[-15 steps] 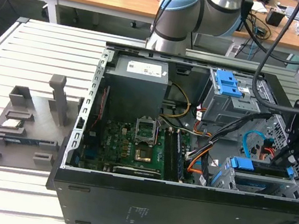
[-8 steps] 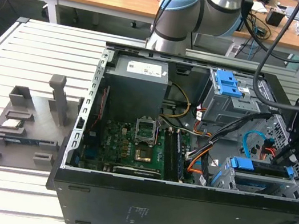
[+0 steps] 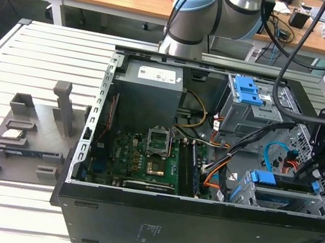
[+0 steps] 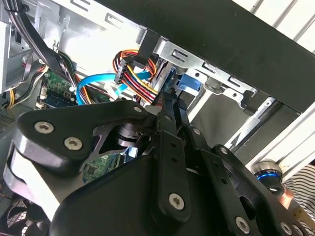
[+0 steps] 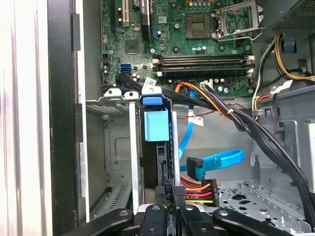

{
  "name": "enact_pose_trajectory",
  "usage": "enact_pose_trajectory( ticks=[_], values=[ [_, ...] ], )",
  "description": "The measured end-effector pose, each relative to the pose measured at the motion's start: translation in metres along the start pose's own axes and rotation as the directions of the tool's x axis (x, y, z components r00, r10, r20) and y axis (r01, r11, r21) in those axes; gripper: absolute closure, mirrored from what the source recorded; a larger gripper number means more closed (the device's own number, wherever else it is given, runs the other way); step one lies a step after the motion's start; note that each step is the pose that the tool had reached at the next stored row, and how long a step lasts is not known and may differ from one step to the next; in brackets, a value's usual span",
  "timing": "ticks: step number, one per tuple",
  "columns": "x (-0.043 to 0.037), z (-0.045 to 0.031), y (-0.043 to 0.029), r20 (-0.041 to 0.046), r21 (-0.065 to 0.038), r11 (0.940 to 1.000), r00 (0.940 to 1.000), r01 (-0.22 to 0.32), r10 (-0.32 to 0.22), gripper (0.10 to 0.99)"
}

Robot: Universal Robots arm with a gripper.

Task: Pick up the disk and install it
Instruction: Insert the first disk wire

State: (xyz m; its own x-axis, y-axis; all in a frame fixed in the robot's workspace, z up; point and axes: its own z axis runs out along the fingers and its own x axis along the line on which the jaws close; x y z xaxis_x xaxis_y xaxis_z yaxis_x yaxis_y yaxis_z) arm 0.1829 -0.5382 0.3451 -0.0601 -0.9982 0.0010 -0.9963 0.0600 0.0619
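Fingers (image 5: 167, 216) of the black gripper (image 5: 167, 209) are seen in the first wrist view slightly apart at the near end of the disk (image 5: 156, 147), seated edge-up in the grey metal drive cage (image 5: 115, 147). Smooth blue plastic rails are shown there; the open case (image 3: 194, 228) is shown whole in the exterior view.

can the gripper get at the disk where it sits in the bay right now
Probably yes. The gripper sits right at the near end of the disk, which stands on edge in the drive cage. The orange and red cable bundle runs just beside it, not across it.
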Motion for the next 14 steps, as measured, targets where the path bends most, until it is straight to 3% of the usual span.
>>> enact_pose_trajectory(
  ticks=[14],
  values=[
    [0.0004,0.0105,-0.0006,-0.0009,0.0,1.0,1.0,0.0,0.0,0.922]
  ],
)
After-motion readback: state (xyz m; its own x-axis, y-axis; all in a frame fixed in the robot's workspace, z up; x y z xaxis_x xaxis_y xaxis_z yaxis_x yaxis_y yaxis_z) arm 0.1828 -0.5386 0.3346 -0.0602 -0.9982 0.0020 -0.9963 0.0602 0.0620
